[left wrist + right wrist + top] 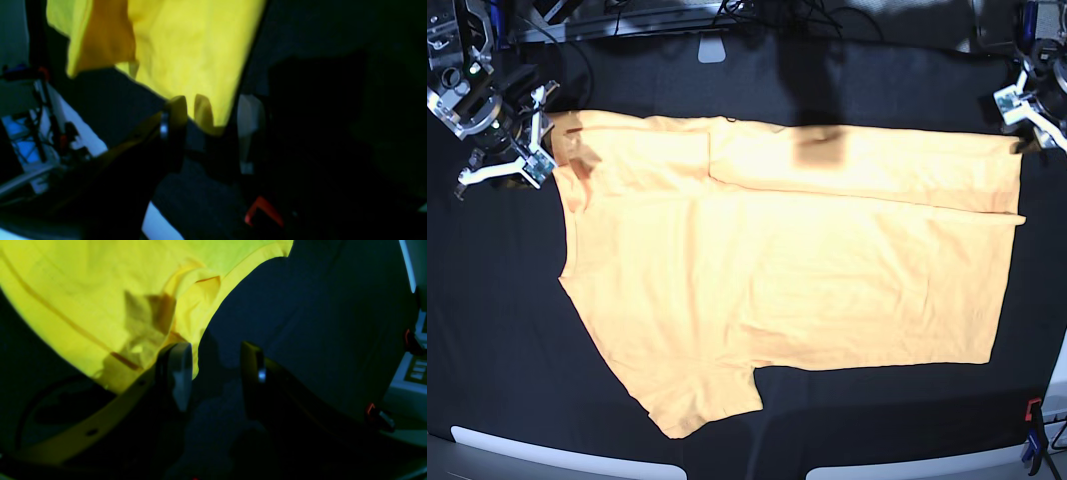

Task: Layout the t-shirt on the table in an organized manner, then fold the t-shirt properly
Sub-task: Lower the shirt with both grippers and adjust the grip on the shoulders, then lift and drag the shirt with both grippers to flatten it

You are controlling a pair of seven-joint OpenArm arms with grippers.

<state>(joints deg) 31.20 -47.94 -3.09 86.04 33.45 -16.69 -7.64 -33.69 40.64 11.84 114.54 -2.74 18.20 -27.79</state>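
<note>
The pale orange-yellow t-shirt (pixel 787 270) lies spread flat on the black table (pixel 497 330), hem to the right and one sleeve (pixel 702 400) at the lower left. Its far long edge is folded over as a band (pixel 857 165). My right gripper (pixel 539 135) is open at the shirt's far left corner. In the right wrist view (pixel 217 370) only black cloth shows between the fingers, with the shirt (pixel 100 296) beside one finger (pixel 178 373). My left gripper (pixel 1024 125) is open at the far right corner. In the left wrist view (pixel 210 116) the shirt's corner (pixel 186 50) reaches between the fingers.
A red-and-blue clamp (pixel 1032 430) sits at the table's near right edge; a red clamp (pixel 263 210) also shows in the left wrist view. Cables and a metal frame (pixel 657 15) run along the far edge. A dark shadow (pixel 819 150) falls on the folded band.
</note>
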